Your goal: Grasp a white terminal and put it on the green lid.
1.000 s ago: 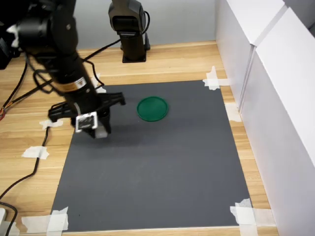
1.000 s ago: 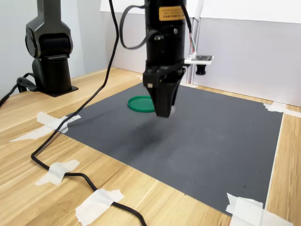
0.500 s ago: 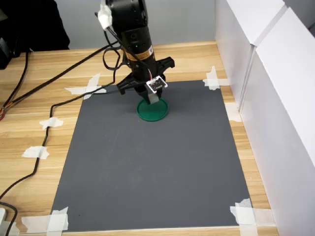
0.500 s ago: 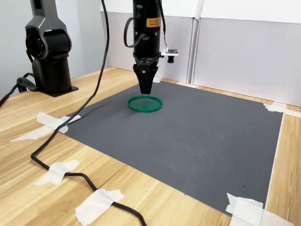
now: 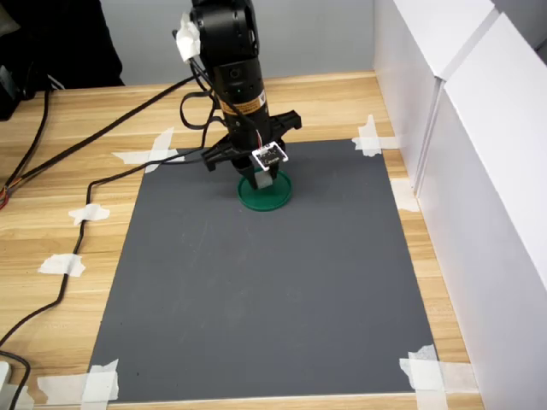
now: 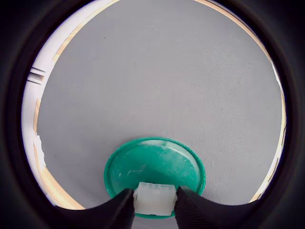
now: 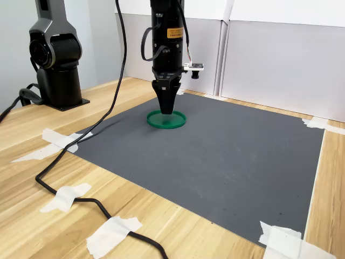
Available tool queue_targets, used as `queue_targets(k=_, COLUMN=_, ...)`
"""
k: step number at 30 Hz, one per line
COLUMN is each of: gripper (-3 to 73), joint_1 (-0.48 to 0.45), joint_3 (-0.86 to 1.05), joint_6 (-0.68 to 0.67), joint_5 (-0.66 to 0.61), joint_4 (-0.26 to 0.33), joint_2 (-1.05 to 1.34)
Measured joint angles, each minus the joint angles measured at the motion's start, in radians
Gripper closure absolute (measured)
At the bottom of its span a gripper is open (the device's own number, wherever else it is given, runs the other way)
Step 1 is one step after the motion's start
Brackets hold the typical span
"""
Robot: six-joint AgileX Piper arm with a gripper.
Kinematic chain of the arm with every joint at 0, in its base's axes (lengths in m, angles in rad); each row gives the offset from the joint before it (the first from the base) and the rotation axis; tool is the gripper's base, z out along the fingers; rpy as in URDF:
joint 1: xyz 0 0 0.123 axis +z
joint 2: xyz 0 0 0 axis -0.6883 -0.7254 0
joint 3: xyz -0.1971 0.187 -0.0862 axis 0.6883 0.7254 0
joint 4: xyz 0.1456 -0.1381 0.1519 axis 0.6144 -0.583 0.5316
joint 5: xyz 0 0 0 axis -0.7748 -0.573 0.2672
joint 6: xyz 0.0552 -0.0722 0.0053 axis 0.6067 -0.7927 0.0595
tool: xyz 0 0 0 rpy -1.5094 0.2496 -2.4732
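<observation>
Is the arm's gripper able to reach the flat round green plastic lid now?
Probably yes: the gripper, shut on the small white plastic terminal, is right above the green lid, nothing between them.

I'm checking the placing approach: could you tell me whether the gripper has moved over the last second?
Yes. In the first exterior view, the gripper travelled from the mat's left edge rightward to the green lid, holding the white terminal.

Scuffed green plastic lid point(image 6: 157, 164) on matt, fine-grained grey mat point(image 6: 157, 76)
</observation>
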Motion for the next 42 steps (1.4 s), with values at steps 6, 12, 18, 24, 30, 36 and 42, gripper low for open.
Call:
queue_targets(k=6, gripper=8.5, joint_1=0.000, joint_3=0.038, joint_6=0.015, joint_5=0.019, joint_4=0.000, joint_2=0.000)
queue_targets(k=12, gripper=-0.6, joint_1=0.000, joint_3=0.055, joint_6=0.022, joint_5=0.036, joint_4=-0.014, joint_2=0.030)
queue_targets(k=18, gripper=15.8, joint_1=0.000, joint_3=0.055, joint_6=0.022, joint_5=0.080, joint_4=-0.014, joint_2=0.185)
queue_targets(k=24, gripper=62.1, joint_1=-0.103, joint_3=0.058, joint_6=0.052, joint_5=0.142, joint_4=0.026, joint_2=0.433)
queue_targets(k=30, gripper=70.6, joint_1=-0.275, joint_3=0.136, joint_6=0.142, joint_5=0.378, joint_4=-0.028, joint_2=0.691)
queue_targets(k=36, gripper=71.1, joint_1=-0.341, joint_3=0.340, joint_6=0.198, joint_5=0.487, joint_4=-0.030, joint_2=0.982)
queue_targets(k=42, gripper=71.1, joint_1=-0.341, joint_3=0.555, joint_6=0.224, joint_5=0.500, joint_4=-0.001, joint_2=1.270)
